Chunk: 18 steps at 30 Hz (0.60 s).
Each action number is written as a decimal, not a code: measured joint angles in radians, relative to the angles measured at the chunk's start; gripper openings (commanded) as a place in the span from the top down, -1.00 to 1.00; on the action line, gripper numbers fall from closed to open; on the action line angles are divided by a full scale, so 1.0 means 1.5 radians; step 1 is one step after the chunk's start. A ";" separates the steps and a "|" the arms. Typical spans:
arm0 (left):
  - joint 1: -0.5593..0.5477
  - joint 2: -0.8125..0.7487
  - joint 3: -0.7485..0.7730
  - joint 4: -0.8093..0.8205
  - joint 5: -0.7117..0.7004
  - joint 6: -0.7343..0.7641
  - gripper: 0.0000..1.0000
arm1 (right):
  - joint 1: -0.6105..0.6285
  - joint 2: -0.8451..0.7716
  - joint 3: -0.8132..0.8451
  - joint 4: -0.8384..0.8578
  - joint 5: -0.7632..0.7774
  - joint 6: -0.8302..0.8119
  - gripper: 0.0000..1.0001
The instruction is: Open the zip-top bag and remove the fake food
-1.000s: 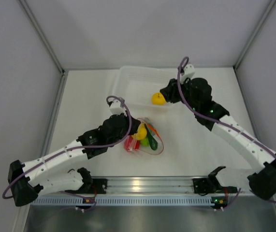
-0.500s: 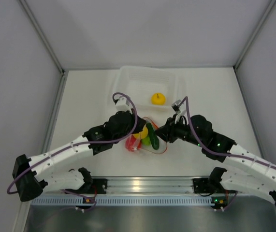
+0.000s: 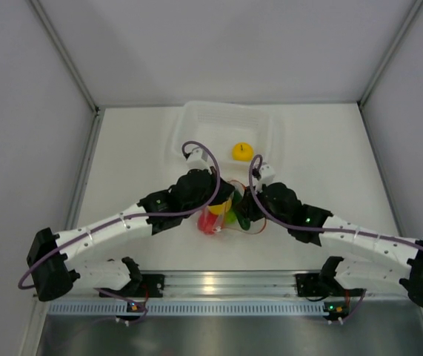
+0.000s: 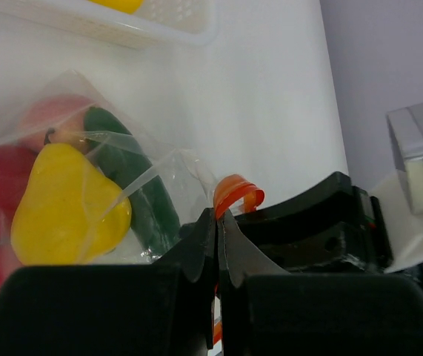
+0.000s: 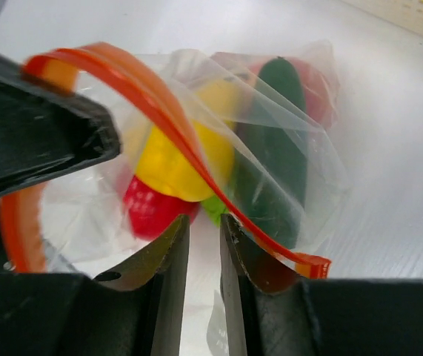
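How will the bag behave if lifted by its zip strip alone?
Likely floppy: the bag shows thin creased film and its strip curls into a loop. It would probably sag, with the food bunched at one end. The left end effector pinches only the strip, so slipping seems possible.

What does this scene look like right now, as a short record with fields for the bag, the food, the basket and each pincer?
bag: zip-top bag on the table, mouth pulled open, orange zip strip bowed
in bag: pear-shaped yellow fruit, cucumber, red fruit
basket: white basket holding one round yellow fruit
left pincer: shut on the zip strip
right pincer: slightly open at the bag mouth, nothing visibly gripped
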<state>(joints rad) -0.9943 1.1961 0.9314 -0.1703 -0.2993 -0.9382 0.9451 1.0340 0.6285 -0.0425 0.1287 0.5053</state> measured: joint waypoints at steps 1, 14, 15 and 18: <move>-0.001 0.000 0.000 0.001 0.000 -0.002 1.00 | 0.000 0.017 -0.003 0.008 0.009 -0.003 0.50; -0.002 0.087 0.021 0.015 0.046 0.019 1.00 | 0.001 0.130 -0.092 0.211 0.144 -0.128 0.28; -0.002 0.092 0.021 0.013 0.045 0.024 1.00 | 0.000 0.141 -0.092 0.219 0.146 -0.138 0.24; 0.004 0.100 0.021 0.009 0.039 0.037 1.00 | -0.010 0.170 -0.093 0.241 0.144 -0.152 0.15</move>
<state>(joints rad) -0.9890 1.3468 0.9630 -0.1570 -0.2413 -0.8825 0.9306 1.2896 0.4896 0.3195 0.3454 0.2779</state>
